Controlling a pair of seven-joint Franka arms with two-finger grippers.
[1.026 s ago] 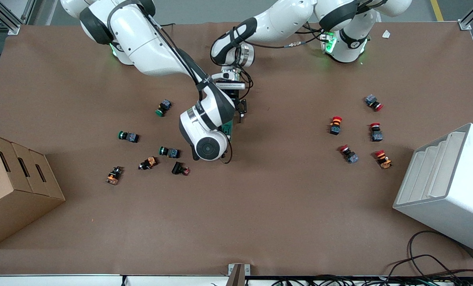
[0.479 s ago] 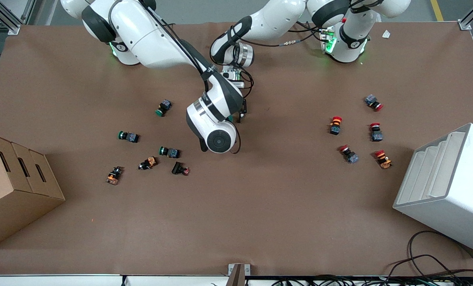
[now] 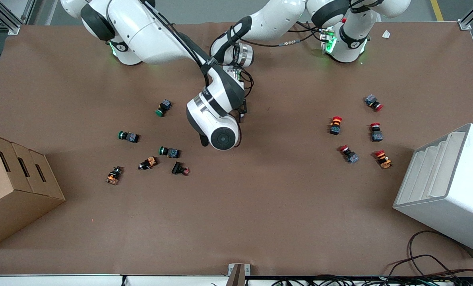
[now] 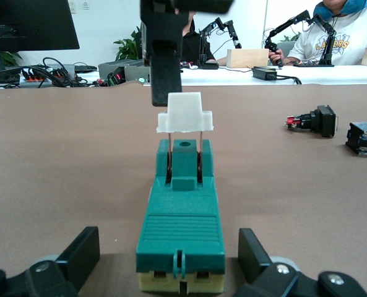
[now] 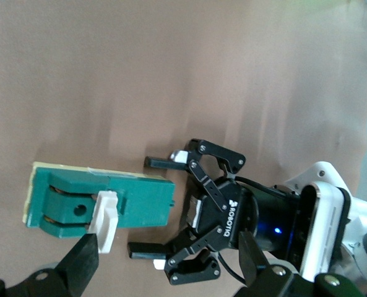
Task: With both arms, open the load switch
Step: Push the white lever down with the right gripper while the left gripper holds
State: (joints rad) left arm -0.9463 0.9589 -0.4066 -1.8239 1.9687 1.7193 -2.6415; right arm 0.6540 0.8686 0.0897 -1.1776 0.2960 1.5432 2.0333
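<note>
The load switch (image 4: 180,229) is a dark-green oblong block lying on the brown table, its white toggle (image 4: 184,114) standing up on two thin legs. My left gripper (image 4: 169,263) is open, with its fingers (image 4: 84,253) on either side of one end of the block and a gap on both sides. In the right wrist view the load switch (image 5: 103,204) lies below my open right gripper (image 5: 171,272), which hangs over the toggle end. One of the right gripper's fingers (image 4: 164,62) shows just above the toggle. In the front view the right arm's wrist (image 3: 220,137) covers the switch.
Green and orange push-buttons (image 3: 169,151) lie scattered toward the right arm's end, and red ones (image 3: 335,124) toward the left arm's end. A cardboard box (image 3: 14,186) and a white rack (image 3: 447,186) stand at the table's two ends. Cables (image 3: 439,262) trail off the front edge.
The right arm's wrist has swung toward the left gripper and now sits over the switch, covering the green block that showed a second ago. The left arm has hardly moved.
</note>
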